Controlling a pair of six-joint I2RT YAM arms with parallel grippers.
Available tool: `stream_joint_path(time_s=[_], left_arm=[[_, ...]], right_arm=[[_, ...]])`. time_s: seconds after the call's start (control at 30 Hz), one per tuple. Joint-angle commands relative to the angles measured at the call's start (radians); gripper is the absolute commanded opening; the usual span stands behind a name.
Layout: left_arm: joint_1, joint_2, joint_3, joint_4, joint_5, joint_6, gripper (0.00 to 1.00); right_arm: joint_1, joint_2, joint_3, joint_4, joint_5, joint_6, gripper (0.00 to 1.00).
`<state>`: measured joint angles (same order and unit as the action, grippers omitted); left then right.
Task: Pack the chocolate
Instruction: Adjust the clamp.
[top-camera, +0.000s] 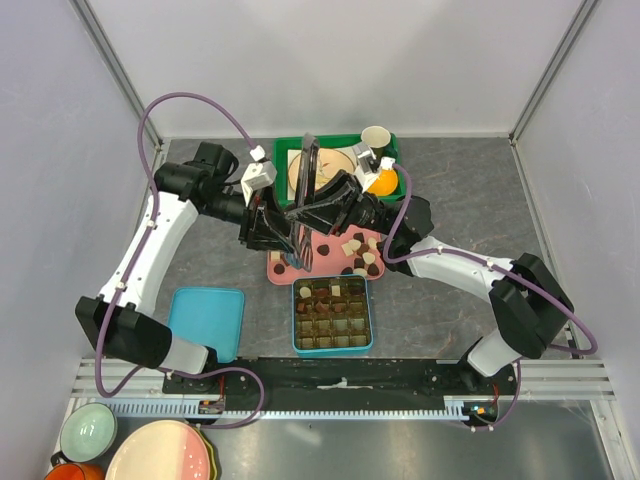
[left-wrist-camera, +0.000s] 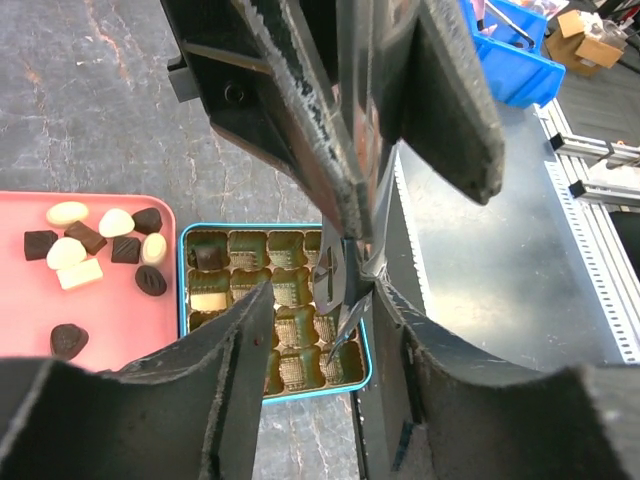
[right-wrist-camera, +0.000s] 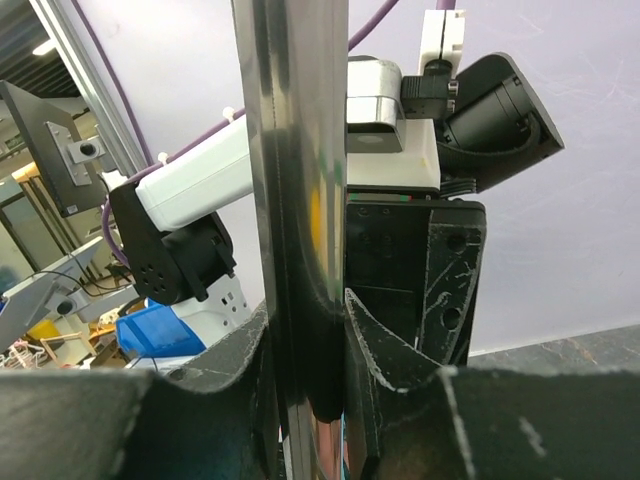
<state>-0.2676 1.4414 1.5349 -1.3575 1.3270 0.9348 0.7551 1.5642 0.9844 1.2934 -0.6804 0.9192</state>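
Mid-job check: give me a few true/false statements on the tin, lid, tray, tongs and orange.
1. The tin holds some chocolates. True.
2. The lid is on the tin. False: it lies on the table left of the tin.
3. The pink tray is empty. False: loose chocolates lie on it.
4. The right gripper is shut on the tongs. True.
5. The orange sits in the green bin. True.

We tag this a robotics lab cell: white panel walls set in aluminium frame posts, and robot arms bolted on by a slotted aluminium rail at the near edge. Wrist views catch blue parts bins, cardboard boxes and a monitor beyond.
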Motion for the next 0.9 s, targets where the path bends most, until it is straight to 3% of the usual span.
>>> stream_joint_path(time_s=[0.0,0.13,0.43,0.57,0.8,0.83,0.87], left_arm=[[0.011,-0.015,0.056,-0.164,-0.022,-0.056,0.47],[0.011,-0.018,0.057,-0.18,0.015,-0.059,0.26],[0.011,-0.044,0.016,-0.18,0.058,-0.062,0.02],[0.011,-0.036,0.018,-0.18,0.067,-0.077,0.01],[0.013,-0.018,0.019,-0.18,0.018,-0.086,0.02],[0.013,-0.016,0.022,-0.18,0.015,-0.087,0.02],[0.013,-0.015,0.025,-0.18,0.009,-0.09,0.01]], right_arm=[[0.004,-0.029,0.01,0.457,-0.042,0.015,0.32],[0.004,-0.02,0.016,0.455,-0.05,0.012,0.32],[-0.002,0.002,0.022,0.449,-0.051,-0.016,0.43],[-0.013,-0.012,-0.015,0.388,-0.019,-0.097,0.65],[-0.04,-0.148,-0.089,-0.025,-0.039,-0.379,0.8],[-0.042,-0.171,-0.087,-0.079,-0.053,-0.451,0.85],[-0.042,-0.184,-0.078,-0.144,-0.057,-0.491,0.98]])
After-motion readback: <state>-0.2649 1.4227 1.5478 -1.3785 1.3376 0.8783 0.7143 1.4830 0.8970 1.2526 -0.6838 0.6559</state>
